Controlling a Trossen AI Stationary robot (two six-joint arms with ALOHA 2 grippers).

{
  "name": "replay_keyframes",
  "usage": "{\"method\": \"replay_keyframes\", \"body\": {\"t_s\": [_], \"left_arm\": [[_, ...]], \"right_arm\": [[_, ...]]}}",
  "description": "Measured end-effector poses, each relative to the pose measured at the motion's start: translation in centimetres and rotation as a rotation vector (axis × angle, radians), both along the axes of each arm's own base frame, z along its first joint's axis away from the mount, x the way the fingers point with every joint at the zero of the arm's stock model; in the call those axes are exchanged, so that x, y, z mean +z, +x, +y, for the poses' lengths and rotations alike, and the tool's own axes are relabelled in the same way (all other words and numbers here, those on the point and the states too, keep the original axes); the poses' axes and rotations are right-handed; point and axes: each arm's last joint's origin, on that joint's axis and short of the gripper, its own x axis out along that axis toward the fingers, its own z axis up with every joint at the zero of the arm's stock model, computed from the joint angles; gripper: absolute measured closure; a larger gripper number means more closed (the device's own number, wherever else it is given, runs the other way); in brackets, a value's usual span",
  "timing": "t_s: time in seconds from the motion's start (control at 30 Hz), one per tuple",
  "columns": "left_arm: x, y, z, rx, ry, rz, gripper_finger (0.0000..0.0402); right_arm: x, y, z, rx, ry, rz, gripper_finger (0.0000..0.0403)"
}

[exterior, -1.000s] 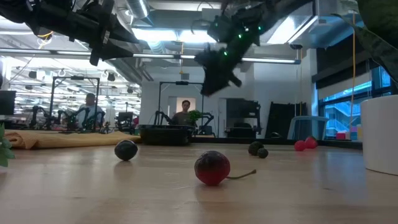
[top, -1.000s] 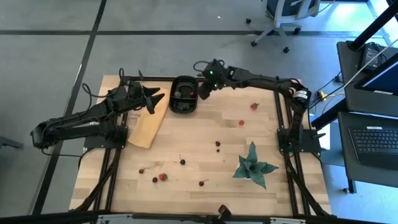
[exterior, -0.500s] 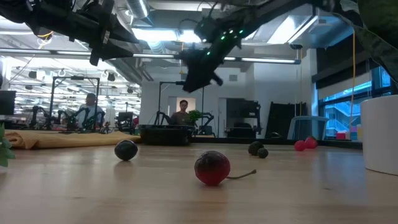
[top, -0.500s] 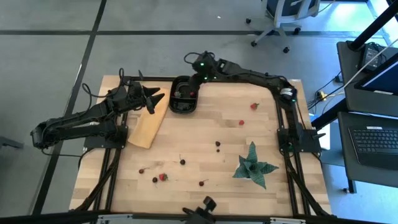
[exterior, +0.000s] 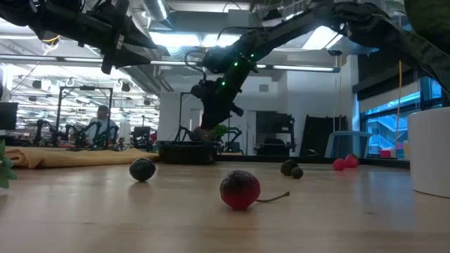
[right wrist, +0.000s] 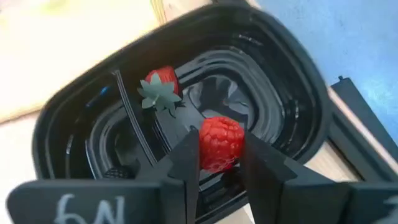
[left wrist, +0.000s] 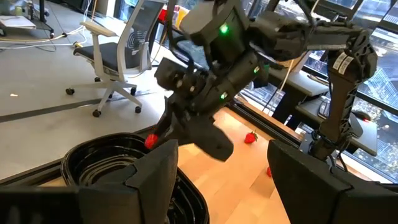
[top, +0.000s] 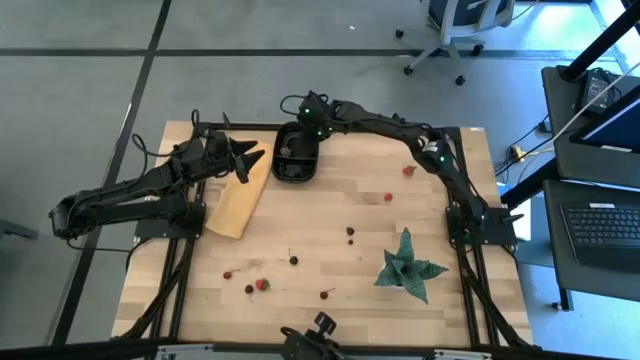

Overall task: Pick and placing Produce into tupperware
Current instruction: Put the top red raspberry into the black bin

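The black tub [top: 296,165] stands at the table's far side beside a tan cloth; in the right wrist view the tub [right wrist: 292,99] holds a strawberry [right wrist: 160,86] with a green cap. My right gripper [top: 300,138] hangs over the tub and is shut on a red berry [right wrist: 219,138]; it also shows in the low view [exterior: 208,131] and the left wrist view [left wrist: 163,138]. My left gripper [top: 254,165] is open and empty above the cloth, left of the tub. Loose strawberries [top: 408,171] and dark cherries [top: 293,260] lie on the table. My right gripper pinches the red berry's two sides [right wrist: 205,144] between its two fingertips [right wrist: 186,158]. The fingers slant down from the table's right side toward the tub's opening. The berry is lifted clear, well above the tub's floor.
A tan cloth lies left of the tub. A green spiky plant [top: 408,265] stands at the near right. Cherries [exterior: 240,190] and a dark berry [exterior: 143,169] lie toward the near edge. People show in the room beyond the table.
My right gripper has carried the red berry toward the table's left edge, from beside the tub's right rim to over the tub, and has come down toward it, staying shut on the berry.
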Motion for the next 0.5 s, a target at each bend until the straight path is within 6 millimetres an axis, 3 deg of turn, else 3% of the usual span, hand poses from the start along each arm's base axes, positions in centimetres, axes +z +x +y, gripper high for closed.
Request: {"method": "replay_keyframes", "body": {"t_s": [0.2, 0.5], "left_arm": [[0.0, 0.0, 0.0, 0.0, 0.0, 0.0, 0.0162], [0.0, 0.0, 0.0, 0.0, 0.0, 0.0, 0.0162]], "right_arm": [[-1.7, 0.1, 0.0, 0.004, 0.028, 0.044, 0.0303], [-1.7, 0.1, -0.1, 0.003, 0.032, 0.043, 0.0303]]}}
